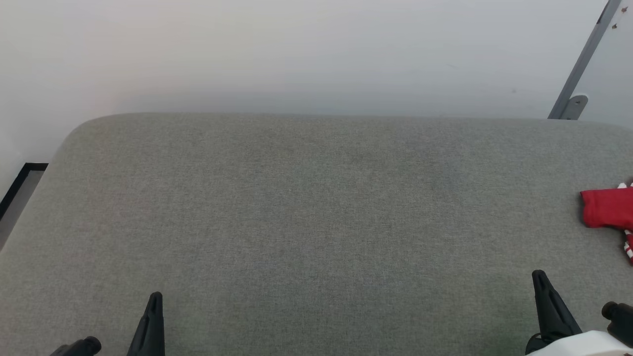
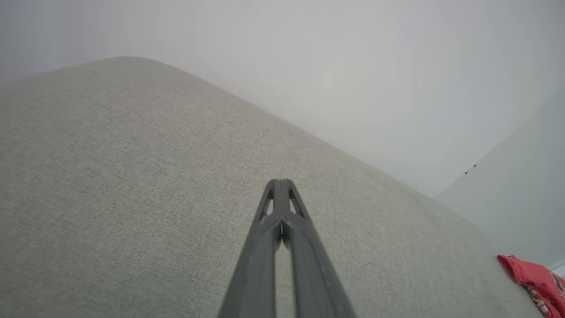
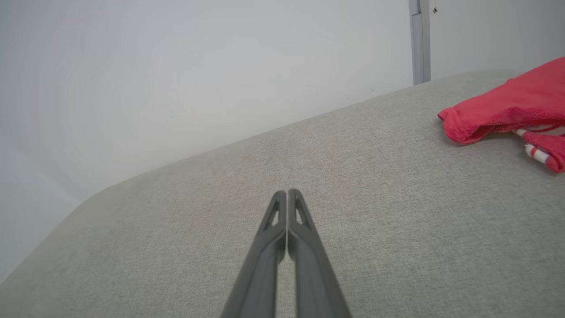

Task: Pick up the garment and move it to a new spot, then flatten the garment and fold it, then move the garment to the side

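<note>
1. Red thin jersey cloth, i.e. the garment (image 1: pixel 607 208). Lay bunched in a small heap at the far right edge of the grey padded surface (image 1: pixel 296 222), partly cut off by the head view's border. Showed white-and-red striped trim (image 3: pixel 532 152) poking out underneath.
2. Judged light, limp and soft. Would sag and drape once lifted. Not fragile. Likely to slide out of a shallow pinch.
3. Best hold, as a guess: the rolled red edge facing the middle of the surface, pinched deep through the fold. For flattening, two separate corners or shoulders, one per gripper.
4. Closed tip to tip, nothing between the fingers: left gripper (image 1: pixel 154 299). Sat low left over bare cloth surface, well apart from the garment.
5. Likewise pressed together and empty: right gripper (image 1: pixel 540 277). Sat low right, near the garment but not touching it. Would need to spread before any grab.
6. Counted one garment, two grippers, one padded surface, one grey metal bar (image 1: pixel 583 59) against one pale wall (image 1: pixel 296 54).
</note>
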